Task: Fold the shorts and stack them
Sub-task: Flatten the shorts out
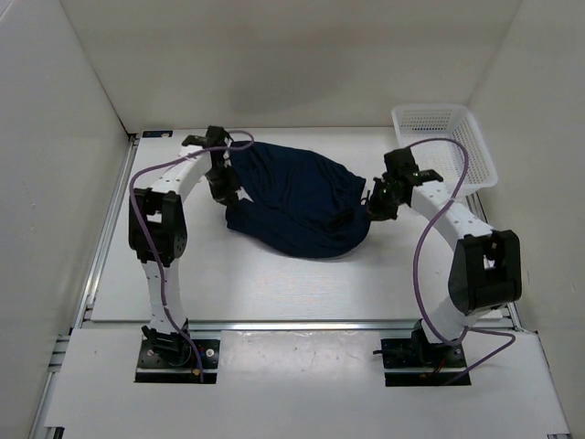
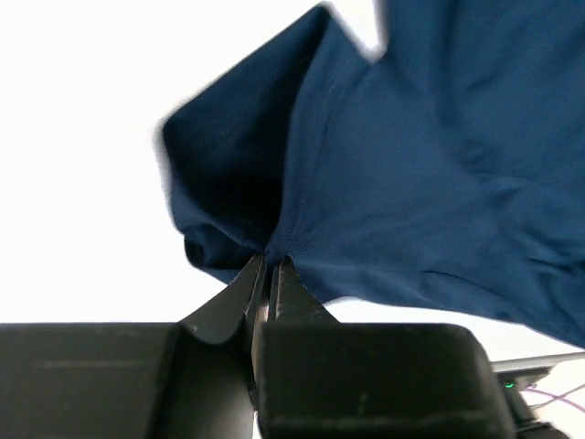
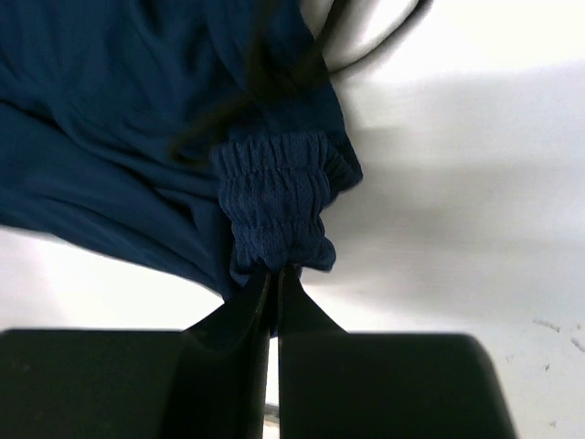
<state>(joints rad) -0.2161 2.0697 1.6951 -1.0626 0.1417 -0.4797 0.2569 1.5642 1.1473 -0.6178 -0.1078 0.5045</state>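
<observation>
The dark navy shorts (image 1: 297,199) lie bunched in the middle of the table between both arms. My left gripper (image 1: 223,190) is shut on the left edge of the shorts; in the left wrist view the fabric (image 2: 411,183) is pinched at the gripper (image 2: 272,261) and hangs lifted. My right gripper (image 1: 373,207) is shut on the elastic waistband at the right end; the right wrist view shows the gathered waistband (image 3: 279,210) held at the gripper (image 3: 274,273), with the dark drawstring (image 3: 247,91) trailing above it.
A white plastic mesh basket (image 1: 445,144) stands at the back right corner of the table. White walls enclose the table on the left, back and right.
</observation>
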